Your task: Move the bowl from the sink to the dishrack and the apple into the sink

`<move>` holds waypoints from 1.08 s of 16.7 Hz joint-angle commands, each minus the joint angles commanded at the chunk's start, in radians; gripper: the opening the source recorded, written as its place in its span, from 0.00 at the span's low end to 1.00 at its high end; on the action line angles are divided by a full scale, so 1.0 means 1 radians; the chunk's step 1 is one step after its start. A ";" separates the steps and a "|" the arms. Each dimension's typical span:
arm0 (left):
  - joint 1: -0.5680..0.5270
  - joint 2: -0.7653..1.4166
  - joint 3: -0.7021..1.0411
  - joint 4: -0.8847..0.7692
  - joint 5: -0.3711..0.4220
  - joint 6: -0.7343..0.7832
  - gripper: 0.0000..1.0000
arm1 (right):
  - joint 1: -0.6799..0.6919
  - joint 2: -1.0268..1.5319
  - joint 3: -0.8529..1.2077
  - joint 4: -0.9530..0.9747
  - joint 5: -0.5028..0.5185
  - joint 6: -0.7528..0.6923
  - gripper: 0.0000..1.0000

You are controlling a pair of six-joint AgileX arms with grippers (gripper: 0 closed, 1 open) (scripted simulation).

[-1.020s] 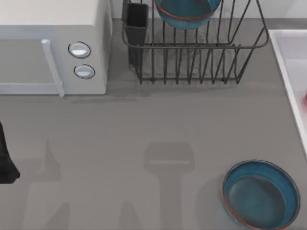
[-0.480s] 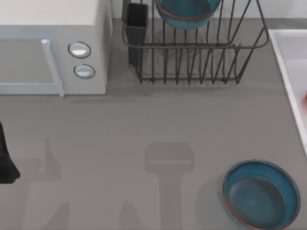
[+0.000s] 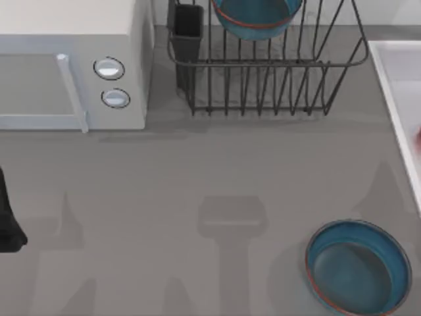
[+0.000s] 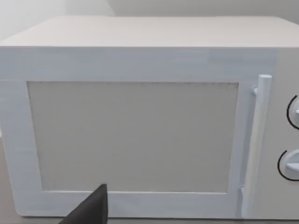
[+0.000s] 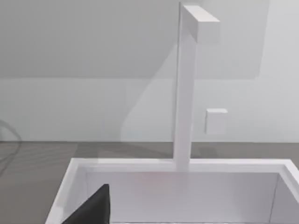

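Nearest in the top view is the shallow dark-blue dish [image 3: 358,266], sitting on the bench [image 3: 197,171] at the right, bare inside; it's not a task item, I leave it alone. At the bench's left edge my left arm [image 3: 8,217] sits parked, its wrist camera facing the microwave [image 4: 140,116]; I cannot tell how its end effector is set. Further back at the right edge is the sink [image 3: 395,92], and a sliver of red at the frame border inside it reads as the apple [image 3: 418,136], so that half looks done, though it's mostly cropped. My right wrist view looks over the sink rim [image 5: 140,164] at the faucet [image 5: 186,88], with a faint reddish tint on the far wall; the right end effector's state I cannot tell either. Farthest back, the bowl [image 3: 256,16] rests in the dishrack [image 3: 263,66], beside the cutlery cup [image 3: 187,29]. My read: both moves complete, nothing left except retracting.
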 joint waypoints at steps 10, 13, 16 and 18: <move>0.000 0.000 0.000 0.000 0.000 0.000 1.00 | 0.249 -1.155 -0.269 -0.869 0.229 0.007 1.00; 0.000 0.000 0.000 0.000 0.000 0.000 1.00 | 0.321 -1.453 -0.336 -1.103 0.297 0.005 1.00; 0.000 0.000 0.000 0.000 0.000 0.000 1.00 | 0.379 -1.659 -0.378 -1.279 0.352 -0.001 1.00; 0.000 0.000 0.000 0.000 0.000 0.000 1.00 | 0.405 -1.743 -0.393 -1.353 0.377 -0.005 1.00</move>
